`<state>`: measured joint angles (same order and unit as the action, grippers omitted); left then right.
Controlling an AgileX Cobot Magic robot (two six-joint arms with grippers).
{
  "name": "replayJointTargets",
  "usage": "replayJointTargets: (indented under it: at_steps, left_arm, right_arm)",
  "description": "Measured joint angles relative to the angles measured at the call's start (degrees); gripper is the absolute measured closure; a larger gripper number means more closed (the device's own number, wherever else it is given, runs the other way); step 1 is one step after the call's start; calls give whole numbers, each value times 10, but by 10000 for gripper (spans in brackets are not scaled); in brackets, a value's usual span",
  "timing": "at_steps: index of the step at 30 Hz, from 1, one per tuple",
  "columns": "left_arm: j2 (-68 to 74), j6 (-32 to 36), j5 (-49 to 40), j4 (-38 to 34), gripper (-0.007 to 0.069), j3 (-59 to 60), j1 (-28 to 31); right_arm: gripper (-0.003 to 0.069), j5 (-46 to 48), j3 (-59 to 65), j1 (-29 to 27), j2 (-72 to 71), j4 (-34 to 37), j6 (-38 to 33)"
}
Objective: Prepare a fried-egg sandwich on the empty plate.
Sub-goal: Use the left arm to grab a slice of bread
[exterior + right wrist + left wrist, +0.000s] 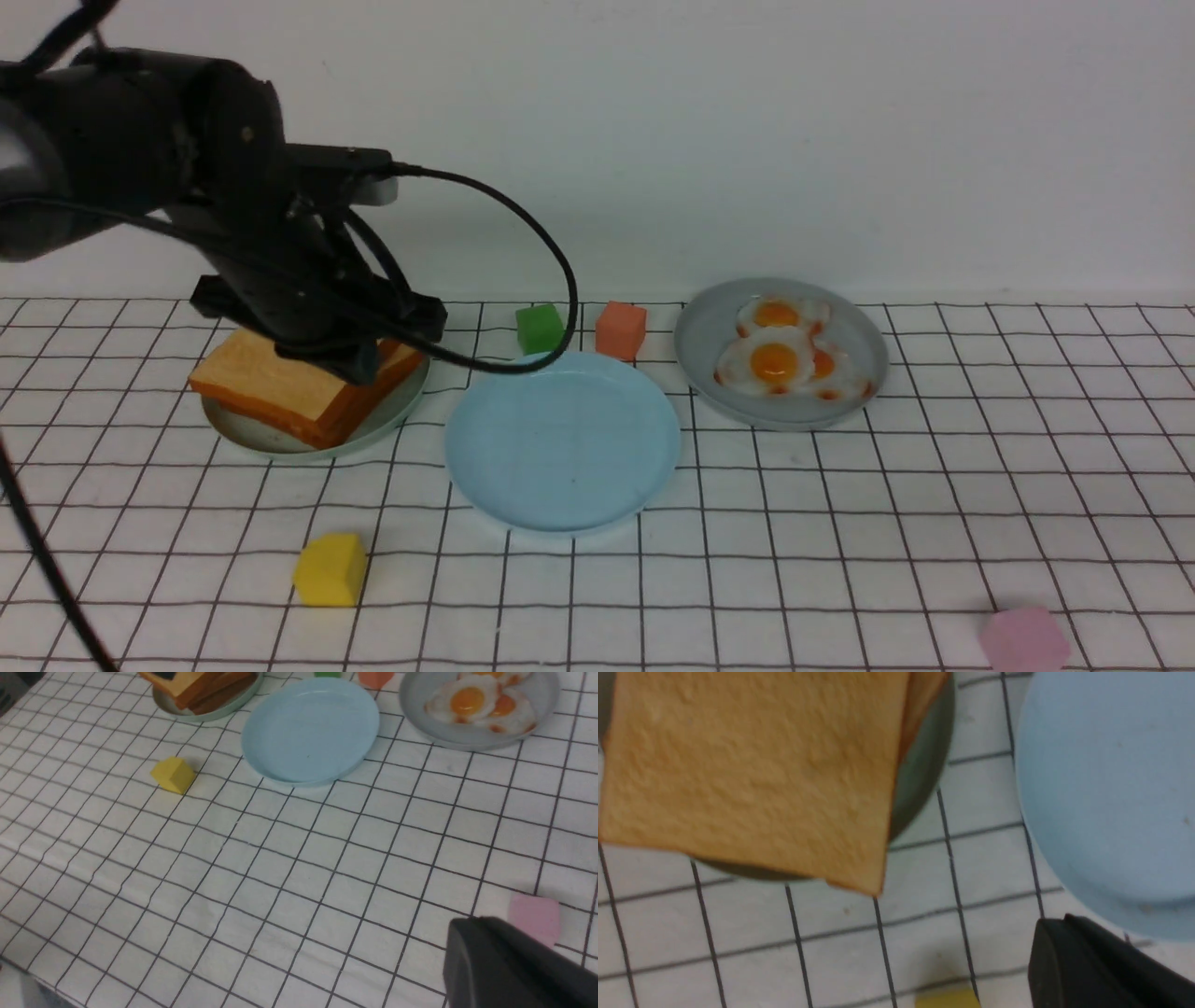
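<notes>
Golden-brown toast slices [280,383] lie stacked on a grey-green plate [252,439] at the left, the top slice tilted. My left gripper [322,359] hangs over the cloth at the stack's near right. The left wrist view shows the top slice [752,774] close up and only one black finger [1087,961], off the toast, over the cloth. The sky-blue plate [560,439] sits bare in the middle. Fried eggs [775,359] lie on another grey-green plate [709,327] at the right. My right gripper shows only as one finger [504,961] high over the near right cloth.
A green block [540,327] and an orange block [621,329] stand just behind the blue plate. A yellow block [329,569] lies near front left, a pink block [1022,639] at the front right, by the right finger. A black cable loops from the left arm.
</notes>
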<state>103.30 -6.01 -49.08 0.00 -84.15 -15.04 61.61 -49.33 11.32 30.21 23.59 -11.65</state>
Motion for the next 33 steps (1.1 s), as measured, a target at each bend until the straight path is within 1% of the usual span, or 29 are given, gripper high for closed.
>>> replayJointTargets:
  at_steps: [2,4,5,7,8,9,11,13,15,23,26,29,31,33]
  left_arm:
    - [43,-2,7,21,588,-44,7]
    - [77,-4,10,43,526,-78,8]
    - [80,-4,10,45,526,-78,8]
    - [104,-14,15,70,443,-99,9]
    - [108,-17,16,75,428,-101,9]
    - [119,-27,26,92,377,-107,9]
    - [134,-32,44,106,307,-111,9]
    - [146,-32,64,113,262,-112,9]
    - [157,-34,82,125,239,-112,9]
    - [186,-69,110,172,228,-117,9]
    - [188,-83,108,177,247,-118,9]
    - [188,-94,101,178,338,-120,9]
    - [188,-94,98,177,421,-120,9]
    - [188,-92,94,175,452,-123,9]
  right_arm:
    - [652,5,-1,13,17,-1,0]
    - [652,8,-1,14,24,-5,0]
    - [652,8,-1,14,25,-5,0]
    - [651,8,-1,16,25,-6,0]
    - [651,8,-1,16,25,-6,0]
    - [651,9,-1,16,25,-6,0]
    - [651,10,-1,17,25,-6,0]
    - [651,10,-1,17,25,-6,0]
    - [651,11,-1,17,24,-6,0]
    - [645,11,-1,17,24,8,0]
    - [645,12,-1,17,24,14,0]
    - [643,12,-1,17,24,16,0]
    - [642,12,-1,17,24,18,0]
    - [640,12,-1,17,24,20,0]
